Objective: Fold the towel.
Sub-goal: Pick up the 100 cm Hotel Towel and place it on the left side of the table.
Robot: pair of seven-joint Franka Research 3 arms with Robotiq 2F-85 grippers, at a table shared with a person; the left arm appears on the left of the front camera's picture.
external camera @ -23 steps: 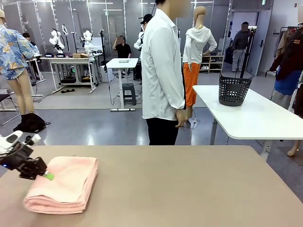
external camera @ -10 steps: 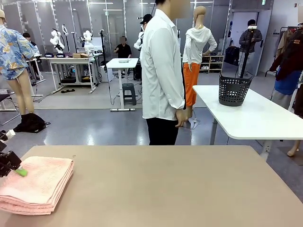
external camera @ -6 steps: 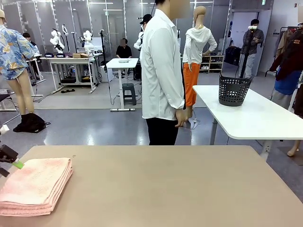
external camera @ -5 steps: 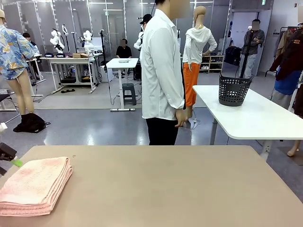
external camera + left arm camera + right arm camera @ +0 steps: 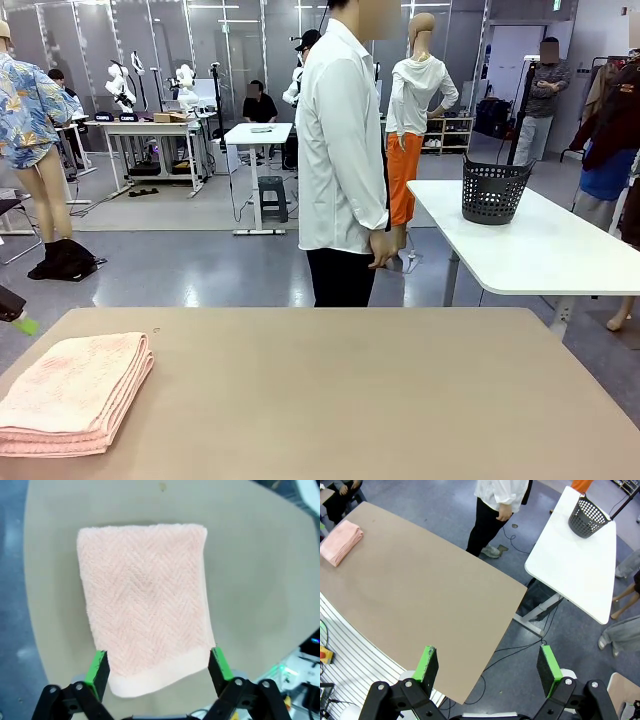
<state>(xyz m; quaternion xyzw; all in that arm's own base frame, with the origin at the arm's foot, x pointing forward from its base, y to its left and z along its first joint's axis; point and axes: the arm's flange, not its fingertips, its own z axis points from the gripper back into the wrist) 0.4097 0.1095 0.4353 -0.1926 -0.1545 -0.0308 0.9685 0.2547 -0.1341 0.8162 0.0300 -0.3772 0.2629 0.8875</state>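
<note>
Table (image 5: pixel 400 400): a wide tan top, bare across the middle and right, in a large workshop hall.
Person (image 5: pixel 343 150): stands at the far edge in a white shirt and dark trousers, arms down.
Towel (image 5: pixel 72 390): folded into a thick pink stack at the near left corner of the table; from the left wrist (image 5: pixel 147 605) its herringbone weave faces up, the plain band nearest the camera.
Left gripper (image 5: pixel 156 665): fingers spread wide, above the towel, apart from it.
Right gripper (image 5: pixel 489 667): fingers spread wide, high above the table, holding nothing.
</note>
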